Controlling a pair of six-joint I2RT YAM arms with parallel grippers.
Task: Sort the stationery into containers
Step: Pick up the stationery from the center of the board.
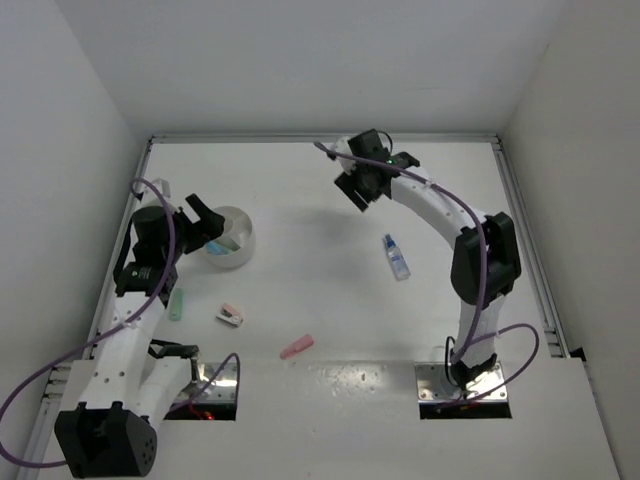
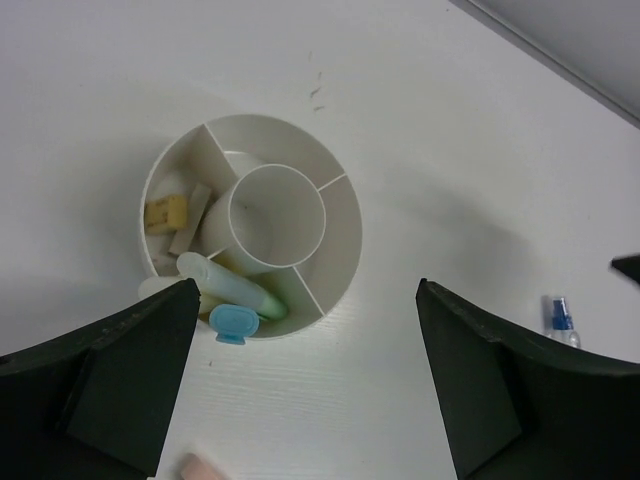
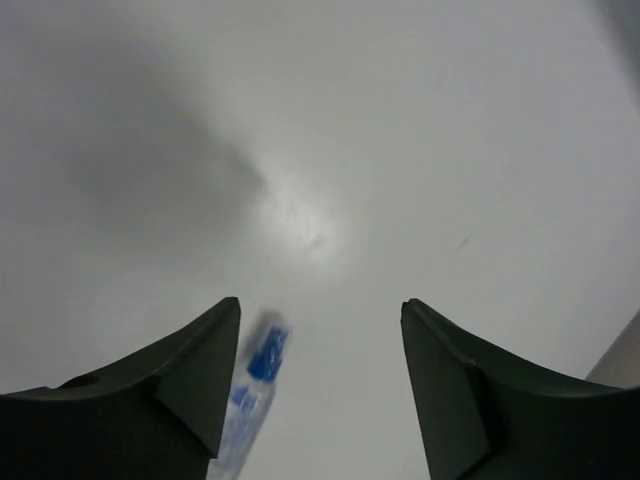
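Observation:
The white divided bowl (image 1: 238, 255) (image 2: 345, 215) stands at the left of the table. It holds a tan block (image 2: 165, 213), a green stick (image 2: 235, 288) and a light-blue piece (image 2: 233, 323) leaning on its rim. My left gripper (image 1: 205, 225) (image 2: 307, 292) hovers open beside the bowl, with nothing between its fingers. On the table lie a green stick (image 1: 177, 304), a pink-white stapler-like piece (image 1: 231, 316), a pink stick (image 1: 297, 346) and the blue-capped clear bottle (image 1: 396, 256) (image 3: 255, 390). My right gripper (image 1: 360, 185) (image 3: 320, 305) hangs open and empty, raised beyond the bottle.
White walls close the table on the left, back and right, with a metal rail (image 1: 525, 220) along the right edge. The arm bases (image 1: 460, 385) are bolted at the near edge. A pink end (image 2: 195, 468) shows at the bottom of the left wrist view.

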